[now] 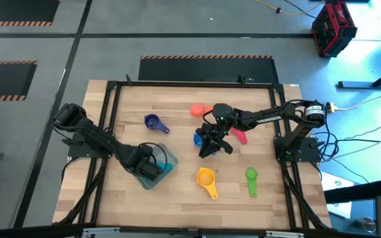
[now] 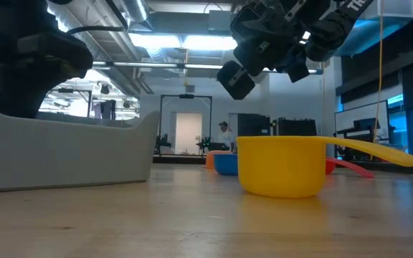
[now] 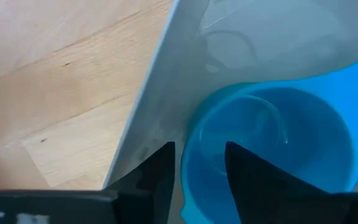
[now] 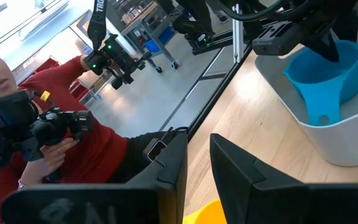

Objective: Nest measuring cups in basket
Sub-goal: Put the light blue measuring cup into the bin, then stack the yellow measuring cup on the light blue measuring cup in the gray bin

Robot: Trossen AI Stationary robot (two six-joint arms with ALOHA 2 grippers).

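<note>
In the basket [image 1: 170, 160], teal cup [image 3: 272, 149], left pincer [image 3: 201, 171] released astride its rim, right pincer [image 4: 197, 165] aloft, narrowly parted, empty.

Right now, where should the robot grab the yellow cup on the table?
Probably by its flat handle, coming straight down from above. The yellow cup sits upright and apart from the other cups, with its handle pointing toward the table's front edge.

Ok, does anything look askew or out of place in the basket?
The large teal plastic measuring cup sits tilted in the pale grey plastic basket, leaning on the wall with its handle hanging down inside the basket. Nothing looks spilled or damaged.
</note>
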